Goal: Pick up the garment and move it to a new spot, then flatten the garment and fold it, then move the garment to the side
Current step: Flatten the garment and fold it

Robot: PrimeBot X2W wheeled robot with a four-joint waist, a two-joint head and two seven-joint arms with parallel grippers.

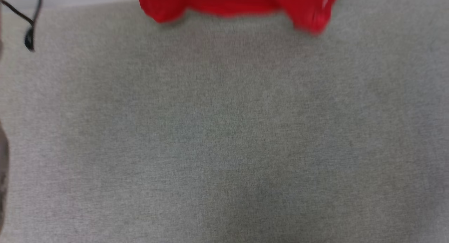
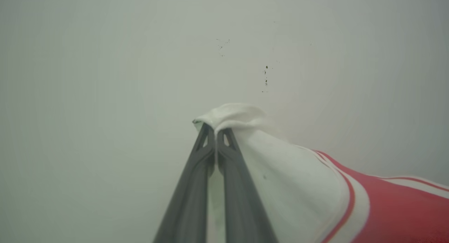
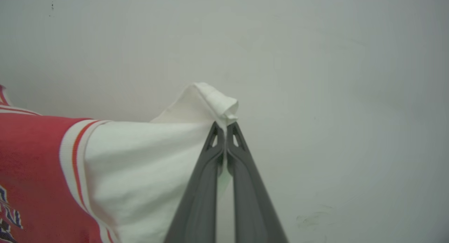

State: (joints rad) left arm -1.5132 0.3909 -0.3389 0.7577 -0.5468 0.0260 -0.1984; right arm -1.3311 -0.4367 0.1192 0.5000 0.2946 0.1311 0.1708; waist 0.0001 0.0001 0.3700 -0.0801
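While a black cable (image 1: pixel 29 32) dangles at the upper left of the head view, the garment (image 1: pixel 238 4) shows red along the top edge, over the grey worktop (image 1: pixel 224 130). The left gripper (image 2: pixel 215 130) is clamped on one white sleeve tip at mid-frame; the right gripper (image 3: pixel 226 125) pinches the other sleeve likewise

Head view is soft with motion blur, the garment (image 1: pixel 238 2) smeared at its edges; light is even and diffuse, shadows faint; wrist views are sharper on the fingers (image 2: pixel 189 201), dimming toward the corners
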